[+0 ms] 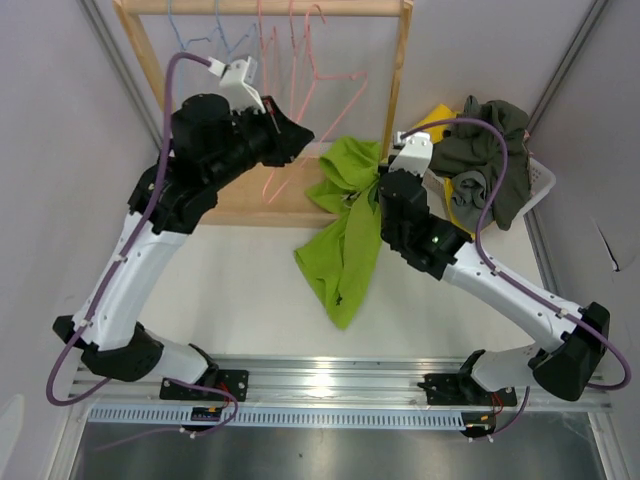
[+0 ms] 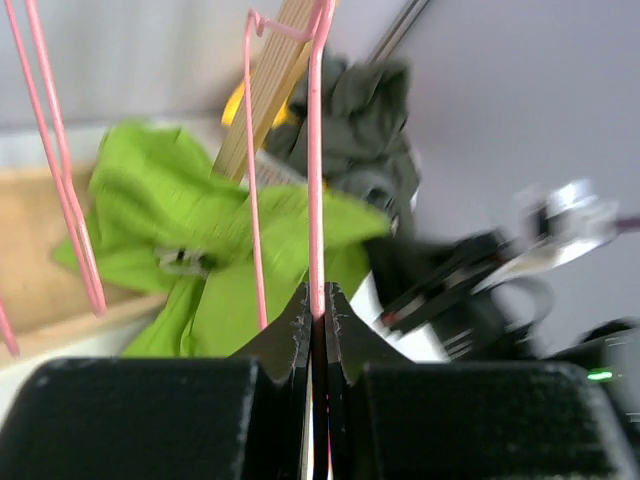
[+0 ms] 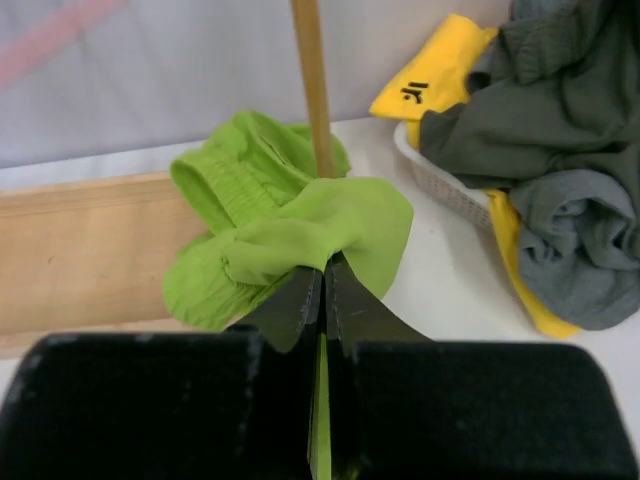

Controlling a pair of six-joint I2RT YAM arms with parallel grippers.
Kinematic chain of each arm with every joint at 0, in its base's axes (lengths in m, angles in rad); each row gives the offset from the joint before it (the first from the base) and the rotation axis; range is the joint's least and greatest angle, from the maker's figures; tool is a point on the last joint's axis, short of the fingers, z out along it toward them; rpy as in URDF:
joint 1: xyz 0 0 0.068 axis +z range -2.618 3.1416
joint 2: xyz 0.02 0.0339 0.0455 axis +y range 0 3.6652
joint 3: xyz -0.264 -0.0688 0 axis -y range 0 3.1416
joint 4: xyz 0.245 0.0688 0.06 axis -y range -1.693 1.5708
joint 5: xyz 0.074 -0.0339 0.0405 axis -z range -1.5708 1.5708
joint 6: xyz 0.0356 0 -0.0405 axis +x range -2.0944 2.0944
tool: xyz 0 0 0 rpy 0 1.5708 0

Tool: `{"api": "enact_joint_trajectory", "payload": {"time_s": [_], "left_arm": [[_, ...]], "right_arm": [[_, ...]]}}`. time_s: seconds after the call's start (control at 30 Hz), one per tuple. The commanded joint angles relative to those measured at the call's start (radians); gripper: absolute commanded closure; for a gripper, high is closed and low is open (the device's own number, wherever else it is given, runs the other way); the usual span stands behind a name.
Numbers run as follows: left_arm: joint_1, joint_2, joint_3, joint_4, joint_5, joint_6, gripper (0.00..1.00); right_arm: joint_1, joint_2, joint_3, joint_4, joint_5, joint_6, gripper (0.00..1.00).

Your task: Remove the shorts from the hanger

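Clamping left fingers (image 2: 303, 318) on pink hanger (image 2: 315, 150) wire; right fingers (image 3: 310, 292) pinched tight on lime green shorts (image 3: 300, 225) (bunched beside rack post (image 3: 312, 80)). Yellow shorts (image 3: 430, 85), grey shorts (image 3: 560, 120) in basket (image 3: 440, 185).

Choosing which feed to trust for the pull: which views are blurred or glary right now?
Left wrist: smeared, the lime green shorts and right arm soft, only the pink hanger wire crisp. Right wrist: sharp, evenly lit. Top external: clear, with glare on the metal rail.
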Motion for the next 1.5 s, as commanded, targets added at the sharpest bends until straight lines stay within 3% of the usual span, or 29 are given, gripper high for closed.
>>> {"api": "enact_joint_trajectory", "payload": {"time_s": [0.0, 0.1, 0.13, 0.27, 0.43, 0.67, 0.77, 0.87, 0.93, 0.97, 1.0, 1.07, 1.17, 1.27, 1.3, 1.33, 1.4, 1.47], "left_arm": [[-0.003, 0.016, 0.105, 0.033, -0.035, 0.027, 1.00], [-0.003, 0.114, 0.257, -0.010, -0.041, 0.044, 1.00], [-0.003, 0.147, 0.370, -0.026, -0.047, 0.054, 1.00], [0.001, 0.299, 0.541, -0.040, -0.049, 0.068, 1.00], [0.041, 0.408, 0.558, 0.039, -0.055, 0.068, 1.00], [0.113, 0.506, 0.564, 0.137, -0.067, 0.070, 1.00], [0.136, 0.535, 0.573, 0.138, -0.061, 0.056, 1.00], [0.141, 0.530, 0.543, 0.122, -0.058, 0.054, 1.00], [0.141, 0.509, 0.460, 0.125, -0.046, 0.056, 0.99], [0.141, 0.477, 0.437, 0.135, -0.039, 0.056, 0.91], [0.141, 0.458, 0.371, 0.147, -0.035, 0.054, 0.82], [0.141, 0.402, 0.252, 0.184, -0.009, 0.053, 0.61], [0.141, 0.359, 0.159, 0.210, 0.022, 0.054, 0.44], [0.142, 0.323, 0.121, 0.200, 0.034, 0.063, 0.36], [0.142, 0.313, 0.115, 0.189, 0.040, 0.068, 0.32], [0.142, 0.305, 0.113, 0.184, 0.047, 0.073, 0.17], [0.142, 0.281, 0.076, 0.172, 0.076, 0.076, 0.04], [0.142, 0.250, 0.041, 0.178, 0.109, 0.064, 0.00]], "right_arm": [[0.035, -0.082, -0.098, -0.008, -0.035, 0.091, 1.00], [0.088, -0.156, -0.204, -0.083, 0.033, 0.197, 1.00], [0.131, -0.218, -0.224, -0.094, 0.051, 0.205, 1.00], [0.229, -0.361, -0.244, -0.160, 0.175, 0.193, 1.00], [0.314, -0.493, -0.172, -0.341, 0.251, 0.199, 1.00], [0.535, -0.630, -0.123, -0.531, 0.494, 0.295, 1.00], [0.578, -0.619, -0.123, -0.500, 0.551, 0.250, 1.00], [0.583, -0.586, -0.112, -0.240, 0.575, 0.061, 1.00], [0.517, -0.572, -0.124, -0.007, 0.463, -0.248, 1.00], [0.470, -0.567, -0.121, 0.111, 0.400, -0.323, 1.00], [0.416, -0.557, -0.095, 0.111, 0.338, -0.344, 1.00], [0.206, -0.480, 0.027, 0.040, 0.163, -0.333, 1.00], [-0.104, -0.337, 0.258, -0.121, -0.096, -0.235, 1.00], [-0.332, -0.212, 0.412, -0.183, -0.253, -0.166, 1.00], [-0.376, -0.187, 0.496, -0.182, -0.283, -0.162, 1.00], [-0.411, -0.123, 0.546, -0.182, -0.313, -0.165, 1.00], [-0.508, -0.040, 0.732, -0.202, -0.334, -0.166, 1.00], [-0.593, 0.104, 0.878, -0.220, -0.371, -0.171, 1.00]]}}
